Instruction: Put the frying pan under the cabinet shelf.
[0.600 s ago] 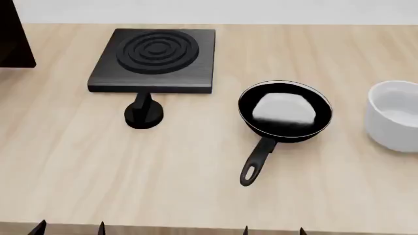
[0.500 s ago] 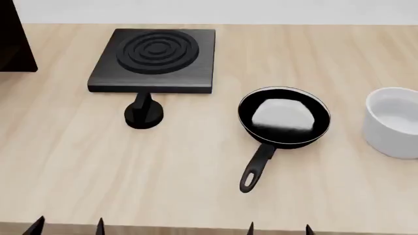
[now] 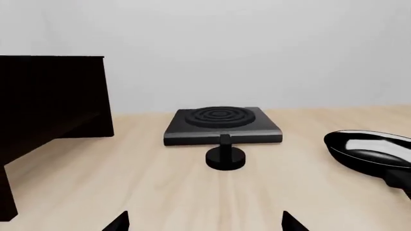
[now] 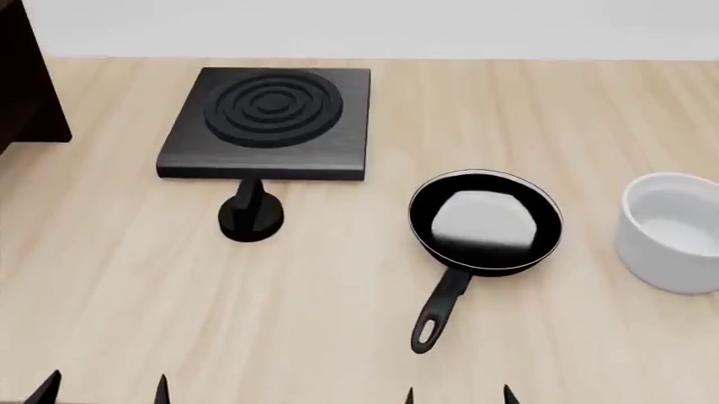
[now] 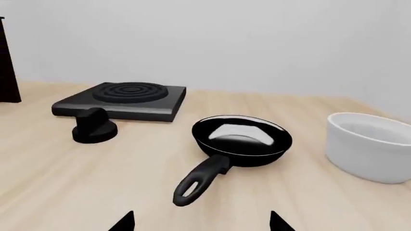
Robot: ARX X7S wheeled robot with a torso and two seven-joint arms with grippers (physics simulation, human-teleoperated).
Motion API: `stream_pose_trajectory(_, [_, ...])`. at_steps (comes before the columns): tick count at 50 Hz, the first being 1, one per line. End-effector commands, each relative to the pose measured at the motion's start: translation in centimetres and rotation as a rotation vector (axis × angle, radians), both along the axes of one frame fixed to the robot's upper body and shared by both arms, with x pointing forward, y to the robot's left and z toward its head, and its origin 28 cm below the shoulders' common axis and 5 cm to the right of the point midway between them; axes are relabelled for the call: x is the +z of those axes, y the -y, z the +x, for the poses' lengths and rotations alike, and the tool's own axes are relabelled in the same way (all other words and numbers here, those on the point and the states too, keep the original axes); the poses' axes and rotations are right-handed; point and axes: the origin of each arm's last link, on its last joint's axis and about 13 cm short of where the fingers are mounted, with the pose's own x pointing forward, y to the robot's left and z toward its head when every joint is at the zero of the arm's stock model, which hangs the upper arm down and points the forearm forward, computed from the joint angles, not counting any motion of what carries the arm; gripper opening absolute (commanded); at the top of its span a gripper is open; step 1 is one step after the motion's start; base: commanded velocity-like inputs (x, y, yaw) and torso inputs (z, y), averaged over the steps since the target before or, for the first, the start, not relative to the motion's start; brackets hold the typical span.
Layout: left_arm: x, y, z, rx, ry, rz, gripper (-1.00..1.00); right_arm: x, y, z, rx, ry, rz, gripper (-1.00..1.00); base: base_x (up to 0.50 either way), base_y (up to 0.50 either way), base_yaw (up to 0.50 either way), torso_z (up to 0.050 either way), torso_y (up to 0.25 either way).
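**Both grippers hanging back at the near edge, pan sitting untouched mid-table**

So the arms themselves are basically out of frame. In the head view all you get is two pairs of dark fingertips poking up at the bottom edge: the left gripper (image 4: 103,390) toward the left, the right gripper (image 4: 459,394) further right, roughly in line with the pan's handle. Each pair has a clear gap between the tips, so both sets of fingers are spread apart and neither is holding anything. The wrist views agree: left gripper (image 3: 204,222) tips sit wide apart over bare wood, right gripper (image 5: 200,222) tips likewise, both pointing across the table toward the back wall.

The frying pan (image 4: 486,220) sits flat on the wooden table (image 4: 135,303), right of centre, with its handle running back toward the robot and slightly left, ending in a loop. It has a whitish sheen inside. From the right wrist camera the loop end is just ahead of the fingertips, not touching them.

The cabinet shelf (image 3: 45,120) is way off at the far left, well apart from the pan. The stove plate (image 4: 268,122) lies between them toward the back, with a black knob (image 4: 251,219) just in front of it. A white bowl (image 4: 671,231) sits to the right of the pan.

No brands, labels or writing readable on anything.
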Motion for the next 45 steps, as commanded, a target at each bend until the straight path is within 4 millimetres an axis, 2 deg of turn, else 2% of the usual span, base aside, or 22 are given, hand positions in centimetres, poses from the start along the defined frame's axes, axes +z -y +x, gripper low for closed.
stream_pose_trajectory(1, [0.0, 0.0, -0.1, 0.003, 0.010, 0.016, 1.00, 0.1, 0.0, -0.1, 0.008, 0.000, -0.008, 1.00, 0.00, 0.00, 0.00, 0.050, 0.045])
stream_pose_trajectory(24, [0.0, 0.2, -0.2, -0.008, 0.003, 0.053, 1.00, 0.3, 0.0, 0.0, 0.010, 0.000, -0.009, 1.00, 0.00, 0.00, 0.00, 0.050, 0.047])
stream_pose_trajectory(25, [2.7, 0.1, 0.4, -0.029, 0.027, 0.068, 1.00, 3.0, 1.8, 0.4, -0.020, 0.015, -0.024, 1.00, 0.00, 0.00, 0.00, 0.000, 0.000])
stream_pose_trajectory(26, [5.0, 0.3, 0.3, -0.033, 0.037, 0.092, 1.00, 5.1, 1.6, 0.0, -0.012, 0.017, -0.036, 1.00, 0.00, 0.00, 0.00, 0.000, 0.000])
stream_pose_trajectory(27, [5.8, 0.4, 0.1, -0.035, 0.015, 0.095, 1.00, 6.0, 1.6, -0.2, -0.013, 0.032, -0.044, 1.00, 0.00, 0.00, 0.00, 0.000, 0.000])
stream_pose_trajectory(33, [8.6, 0.1, 0.5, -0.047, 0.026, 0.094, 1.00, 7.7, 1.9, -0.4, -0.017, 0.055, -0.059, 1.00, 0.00, 0.00, 0.00, 0.000, 0.000])
stream_pose_trajectory(34, [12.3, -0.4, 0.6, -0.058, 0.112, 0.139, 1.00, 10.9, 2.5, -0.2, 0.003, 0.112, -0.075, 1.00, 0.00, 0.00, 0.00, 0.000, 0.000])
stream_pose_trajectory(35, [12.5, -0.5, 0.4, -0.055, 0.077, 0.144, 1.00, 11.1, 2.5, -0.3, 0.002, 0.101, -0.082, 1.00, 0.00, 0.00, 0.00, 0.000, 0.000])
stream_pose_trajectory(45, [15.8, -0.8, 0.2, -0.049, 0.151, 0.177, 1.00, 13.4, 3.0, -0.4, -0.002, 0.133, -0.115, 1.00, 0.00, 0.00, 0.00, 0.000, 0.000])
